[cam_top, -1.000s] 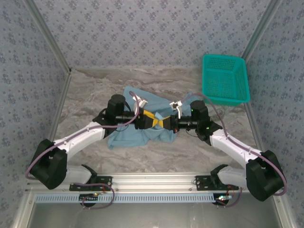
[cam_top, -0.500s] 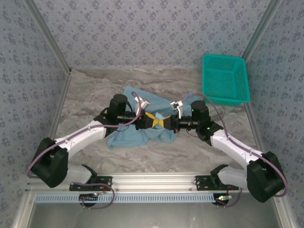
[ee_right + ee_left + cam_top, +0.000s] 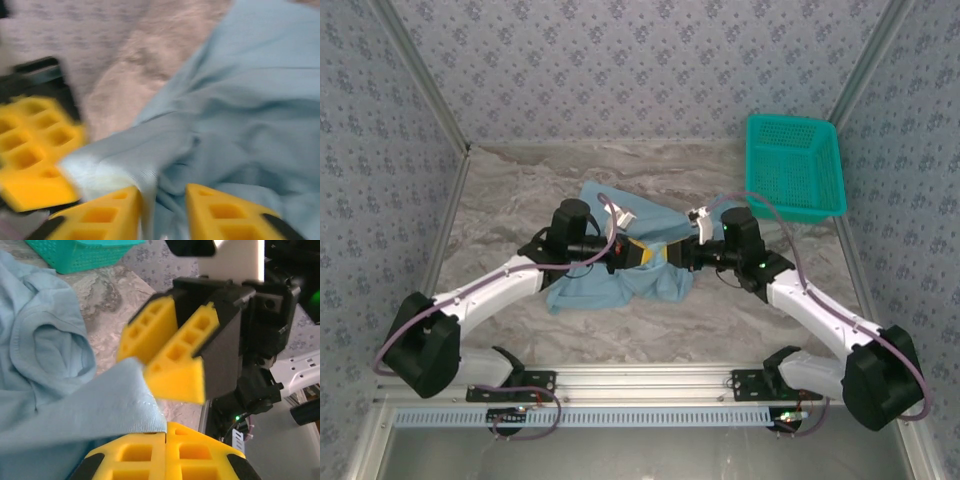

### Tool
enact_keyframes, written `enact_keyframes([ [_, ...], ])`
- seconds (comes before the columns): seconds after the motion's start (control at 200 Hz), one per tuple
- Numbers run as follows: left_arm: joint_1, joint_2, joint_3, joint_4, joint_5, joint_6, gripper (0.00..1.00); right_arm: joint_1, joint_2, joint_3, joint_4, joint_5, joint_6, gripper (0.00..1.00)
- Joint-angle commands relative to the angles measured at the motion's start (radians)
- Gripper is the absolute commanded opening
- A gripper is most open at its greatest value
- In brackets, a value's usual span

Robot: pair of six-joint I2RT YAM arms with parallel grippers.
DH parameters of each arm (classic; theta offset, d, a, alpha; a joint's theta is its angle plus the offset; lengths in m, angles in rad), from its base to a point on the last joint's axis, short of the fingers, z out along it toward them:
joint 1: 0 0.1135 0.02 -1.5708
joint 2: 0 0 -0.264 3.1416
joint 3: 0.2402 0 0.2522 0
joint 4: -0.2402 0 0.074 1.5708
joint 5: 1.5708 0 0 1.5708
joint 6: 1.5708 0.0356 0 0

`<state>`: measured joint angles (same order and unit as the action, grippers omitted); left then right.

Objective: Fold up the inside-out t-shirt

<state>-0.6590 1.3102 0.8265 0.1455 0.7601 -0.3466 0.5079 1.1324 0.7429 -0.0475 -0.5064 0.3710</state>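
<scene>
Checking in from the remote desk on the shirt-folding job, going left to right.

The left gripper (image 3: pixel 638 252) sits well to the left of the teal basket (image 3: pixel 790 205) and closer to the arm bases than the basket is. Its yellow pads (image 3: pixel 135 455) are squeezed flat together. On the left wrist cam a fold of the light-blue t-shirt (image 3: pixel 620 285) runs straight into the seam between them, so I'm calling that a firm pinch on the cloth.

The shirt itself lies rumpled on the marbled table (image 3: pixel 520 200), off the basket's near-left corner. Its nearest edge is close to the basket but not touching it. The pinched fold is pulled up off the rest of the pile.

The right gripper (image 3: pixel 677 255) is nose to nose with the left one, between it and the basket. Its jaws stand partway apart. On the right wrist cam, which is a bit blurry, the shirt's stitched edge hangs against one finger, with a clear gap across to the other. So it isn't clamping anything as far as I can see.

The basket sits at the far right of the table, up by the back wall.
</scene>
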Motion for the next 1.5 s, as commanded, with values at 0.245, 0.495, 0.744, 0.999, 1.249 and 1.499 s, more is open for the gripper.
enact_keyframes([
  [0.245,-0.129,-0.083,0.173,-0.131,-0.309,-0.117,0.00,0.093,-0.200,0.114,-0.372,0.292,-0.304,0.54],
  [0.495,-0.133,-0.092,0.191,-0.178,-0.240,-0.092,0.00,0.092,-0.272,0.010,-0.168,0.114,-0.344,0.58],
  [0.744,-0.132,-0.091,0.195,-0.192,-0.176,-0.057,0.00,0.080,-0.130,0.026,-0.063,-0.022,-0.441,0.63],
  [0.999,-0.128,-0.090,0.206,-0.211,-0.189,-0.034,0.00,0.063,-0.032,0.035,0.025,-0.143,-0.413,0.28],
  [1.249,-0.118,-0.159,0.167,-0.281,-0.339,0.085,0.23,-0.002,-0.121,-0.036,0.064,-0.148,-0.347,0.00],
  [1.499,-0.120,-0.263,0.060,-0.387,-0.534,0.222,0.57,-0.043,-0.142,-0.049,0.057,-0.184,-0.309,0.00],
])
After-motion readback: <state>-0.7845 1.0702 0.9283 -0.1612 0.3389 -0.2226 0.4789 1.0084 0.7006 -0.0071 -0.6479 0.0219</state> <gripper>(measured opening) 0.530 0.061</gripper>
